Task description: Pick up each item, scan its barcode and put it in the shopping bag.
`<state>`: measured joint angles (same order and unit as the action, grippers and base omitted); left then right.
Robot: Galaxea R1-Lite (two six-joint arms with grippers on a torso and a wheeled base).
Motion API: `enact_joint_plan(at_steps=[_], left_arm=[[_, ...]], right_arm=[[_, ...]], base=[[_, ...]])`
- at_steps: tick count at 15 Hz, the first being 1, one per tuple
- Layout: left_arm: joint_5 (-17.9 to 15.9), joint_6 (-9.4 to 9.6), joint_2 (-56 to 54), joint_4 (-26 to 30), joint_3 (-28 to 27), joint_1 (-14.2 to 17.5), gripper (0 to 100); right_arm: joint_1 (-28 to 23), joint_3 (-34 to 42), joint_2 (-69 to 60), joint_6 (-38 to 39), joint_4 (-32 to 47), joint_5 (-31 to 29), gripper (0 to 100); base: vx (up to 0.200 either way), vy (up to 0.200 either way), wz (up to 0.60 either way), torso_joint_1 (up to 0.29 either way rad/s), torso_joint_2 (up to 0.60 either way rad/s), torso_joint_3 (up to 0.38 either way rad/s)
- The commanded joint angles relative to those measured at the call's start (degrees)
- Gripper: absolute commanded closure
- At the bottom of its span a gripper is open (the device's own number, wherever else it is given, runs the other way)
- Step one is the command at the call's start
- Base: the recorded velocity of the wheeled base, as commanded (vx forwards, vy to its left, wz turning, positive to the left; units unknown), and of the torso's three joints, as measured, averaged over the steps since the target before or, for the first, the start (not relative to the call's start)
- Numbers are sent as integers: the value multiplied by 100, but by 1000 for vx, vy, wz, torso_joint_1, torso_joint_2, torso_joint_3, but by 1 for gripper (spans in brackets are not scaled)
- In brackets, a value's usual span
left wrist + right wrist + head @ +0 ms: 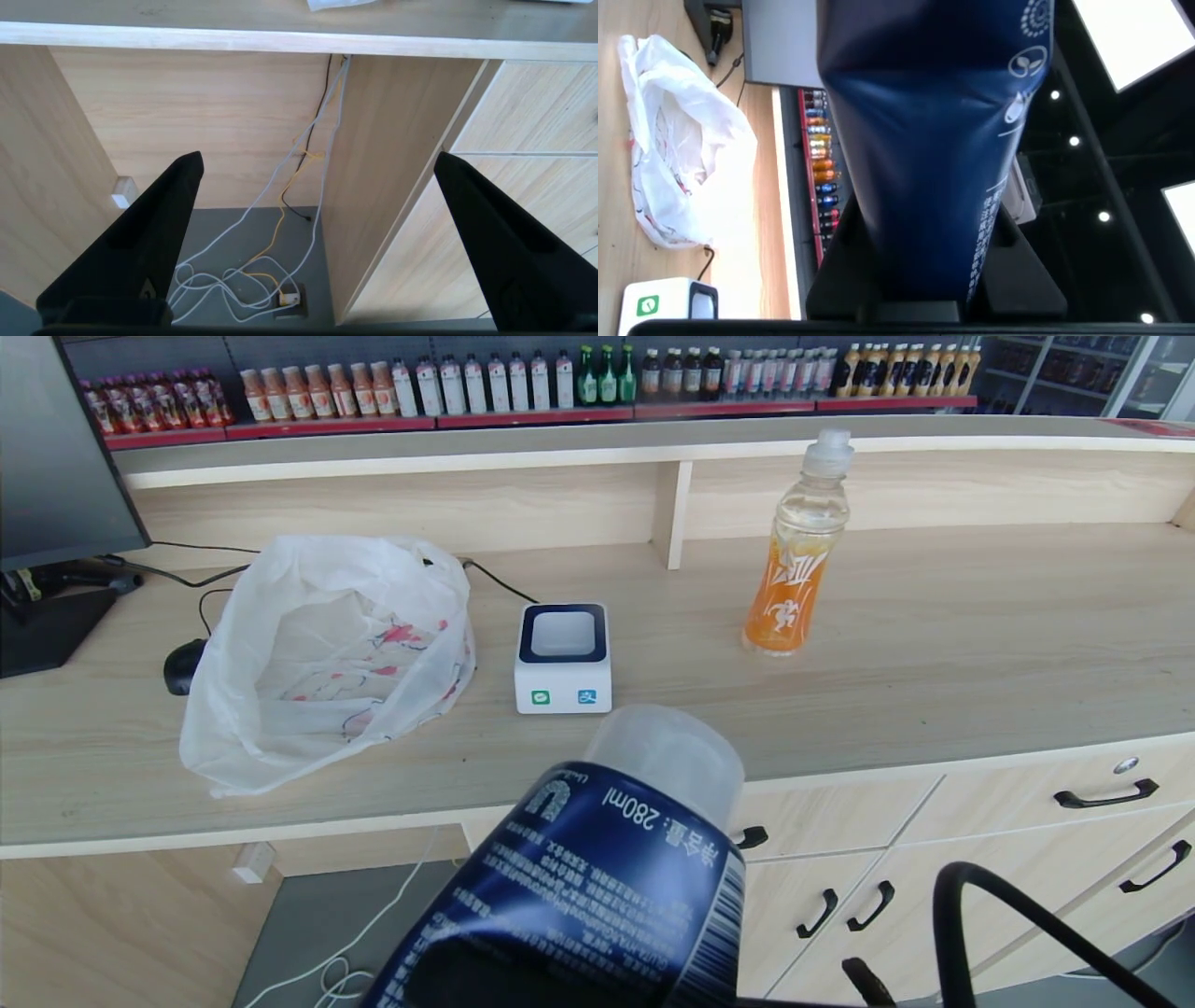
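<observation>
Blue bottle [597, 877]: dark label, cloudy clear cap, tilted. It is held up in front of the counter edge, close under the head cam, cap end toward the scanner [563, 658]. Barcode stripes show on its lower R side in head view.

R gripper [929, 280]: jaws clamped on the blue bottle's body, one black finger each side.

L gripper [318, 168]: jaws wide apart, nothing between them. It sits at about counter-top height, in front of the counter [934, 644] edge, facing the open bay under it w/ loose cables [280, 233] on the floor.

Shopping bag [327, 653]: white plastic, mouth open and slumped, on the counter just L of the scanner.

Scanner: small white box w/ dark-framed window on top, at counter mid.

Orange bottle [798, 551]: upright on the counter, R of the scanner and well apart, clear cap on.

Also: black mouse [182, 665] by the bag's L side, monitor [56, 439] at far L, drawers [1027, 821] w/ black handles under the counter R, drink shelf [560, 378] behind.
</observation>
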<state>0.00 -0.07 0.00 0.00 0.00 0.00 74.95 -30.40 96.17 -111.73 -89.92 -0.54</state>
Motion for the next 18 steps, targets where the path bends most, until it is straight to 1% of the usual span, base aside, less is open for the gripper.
enact_joint_plan(at_steps=[1,8,13,14,16,18], left_arm=[[0,-1,0,0,0,0,0],[0,-1,0,0,0,0,0],[0,-1,0,0,0,0,0],[0,-1,0,0,0,0,0],[0,-1,0,0,0,0,0],[0,-1,0,0,0,0,0]], right_arm=[[2,-1,-2,2,-8,1,100],[2,96,-46,415,-8,-17,100],[-6,78,-46,1232,-8,-17,100],[-6,78,-46,1680,-8,-25,100],[-15,114,-46,2208,-8,-25,100],[-6,140,-55,3078,-8,-17,100]], base=[[0,0,0,0,0,0],[0,0,0,0,0,0],[0,0,0,0,0,0],[0,0,0,0,0,0],[0,0,0,0,0,0],[0,0,0,0,0,0]])
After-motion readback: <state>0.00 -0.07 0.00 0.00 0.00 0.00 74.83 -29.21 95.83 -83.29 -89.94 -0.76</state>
